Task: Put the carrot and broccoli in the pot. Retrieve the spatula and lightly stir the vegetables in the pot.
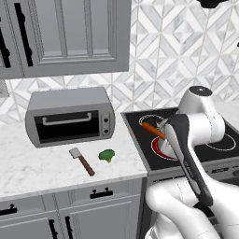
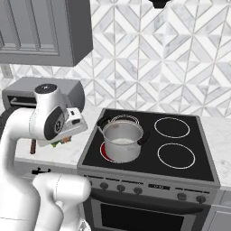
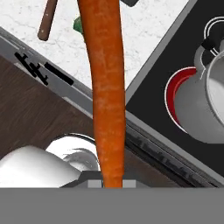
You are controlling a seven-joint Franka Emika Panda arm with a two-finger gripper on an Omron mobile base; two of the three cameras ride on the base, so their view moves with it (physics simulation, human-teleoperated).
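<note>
Carrot, slim, orange and tapered (image 3: 106, 87), is clamped in my hand (image 1: 161, 125), lifted above the near left corner of the black stove so it can travel to the shiny steel pot (image 2: 122, 142) on the red burner. From the left base camera I see the green broccoli floret (image 1: 107, 155) and the grey-bladed wooden spatula (image 1: 81, 161) waiting on the marble tabletop (image 1: 32, 165); the right base camera shows the pot's inside, which looks empty.

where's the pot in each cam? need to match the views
Left base view: the pot sits right of centre on the stove, mostly behind the arm.
Right base view: centre, on the front-left burner.
Hand view: right edge, cut off by the frame.
Shared landmark: the red glowing burner under the pot.
</note>
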